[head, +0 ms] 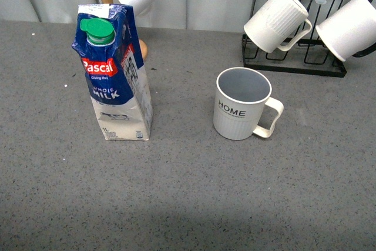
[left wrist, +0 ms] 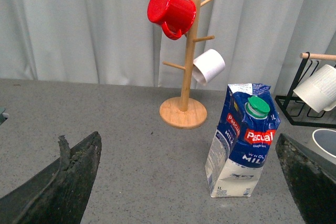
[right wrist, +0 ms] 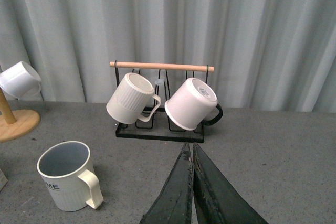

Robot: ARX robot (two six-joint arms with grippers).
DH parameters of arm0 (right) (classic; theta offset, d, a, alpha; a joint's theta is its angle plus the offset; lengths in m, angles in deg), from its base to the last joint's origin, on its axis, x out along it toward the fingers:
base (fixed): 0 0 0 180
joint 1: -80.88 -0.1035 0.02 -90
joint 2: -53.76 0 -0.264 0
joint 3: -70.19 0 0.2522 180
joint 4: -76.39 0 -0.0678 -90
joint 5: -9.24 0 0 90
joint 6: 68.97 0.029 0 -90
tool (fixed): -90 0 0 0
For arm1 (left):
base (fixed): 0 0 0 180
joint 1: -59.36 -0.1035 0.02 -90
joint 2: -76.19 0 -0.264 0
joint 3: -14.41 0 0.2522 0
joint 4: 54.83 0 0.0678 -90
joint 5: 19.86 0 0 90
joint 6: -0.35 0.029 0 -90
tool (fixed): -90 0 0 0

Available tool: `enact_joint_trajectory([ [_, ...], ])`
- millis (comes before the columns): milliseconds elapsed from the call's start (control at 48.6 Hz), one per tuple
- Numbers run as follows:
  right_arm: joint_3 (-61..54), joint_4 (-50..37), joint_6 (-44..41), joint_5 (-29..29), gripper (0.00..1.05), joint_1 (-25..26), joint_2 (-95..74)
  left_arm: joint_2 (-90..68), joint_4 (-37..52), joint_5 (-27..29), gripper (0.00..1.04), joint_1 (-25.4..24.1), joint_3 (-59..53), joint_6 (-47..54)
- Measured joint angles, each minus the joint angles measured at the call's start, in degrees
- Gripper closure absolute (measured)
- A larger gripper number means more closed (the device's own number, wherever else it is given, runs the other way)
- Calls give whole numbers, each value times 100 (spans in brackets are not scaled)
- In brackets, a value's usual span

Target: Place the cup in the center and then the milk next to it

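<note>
Cup (head: 242, 105) stands upright, right of the upright milk (head: 114, 74), not touching.

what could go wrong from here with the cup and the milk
1. The milk is tall on a narrow base, and the mug tree stands close behind it. A high or off-centre grab by the open left gripper could tip the carton or bump the tree.
2. The right gripper is shut. If it nears the cup without opening, it may shove the cup rather than grasp it.
</note>
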Motion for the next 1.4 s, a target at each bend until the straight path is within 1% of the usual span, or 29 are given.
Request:
enact_joint_trajectory([
  [41,2,181,2,0,104,0,170,0,0,0,6,0,0,0],
  [103,4,964,2,11,104,0,761,0,-2,2,6,0,0,0],
  [268,4,1036,2,15,104,0,999,0,-2,0,6,0,0,0],
  [288,4,1036,-2,13,102,0,999,0,-2,0,6,0,0,0],
  [309,4,1036,2,15,99,0,999,0,-2,0,6,0,0,0],
  [453,4,1038,2,15,66,0,1003,0,-2,0,6,0,0,0],
  [494,4,1038,2,13,60,0,1003,0,-2,0,6,0,0,0],
  [577,4,1038,2,15,41,0,1003,0,-2,0,6,0,0,0],
  [700,4,1038,2,15,21,0,1003,0,-2,0,6,0,0,0],
  [762,4,1038,2,15,8,0,1003,0,-2,0,6,0,0,0],
  [782,4,1038,9,15,7,0,1003,0,-2,0,6,0,0,0],
  [865,4,1038,7,13,10,0,1003,-4,-9,28,6,2,2,0],
  [906,4,1038,7,15,9,0,1003,-85,-201,380,6,111,50,-103],
  [947,4,1038,7,15,9,0,1003,-330,-516,911,6,302,153,-225],
  [968,4,1038,7,15,9,0,1003,-501,-542,1060,6,356,168,-291],
  [1030,4,1038,7,11,9,0,1008,-988,-378,981,6,417,173,-393],
  [1071,4,1038,7,15,9,2,1008,-1440,-28,831,6,420,186,-501],
  [1133,4,1038,7,15,9,2,1008,-2310,721,905,6,542,229,-584],
  [1236,4,1038,7,15,9,2,1008,-3698,1958,1119,6,1086,361,-608],
  [1277,4,1038,7,15,9,2,1008,-4465,2588,1322,6,1429,463,-662],
  [1338,4,1038,7,15,9,2,1008,-5379,3250,1537,6,1821,560,-787],
  [1400,4,1038,7,15,9,2,1008,-6092,3738,1661,6,2087,649,-872],
])
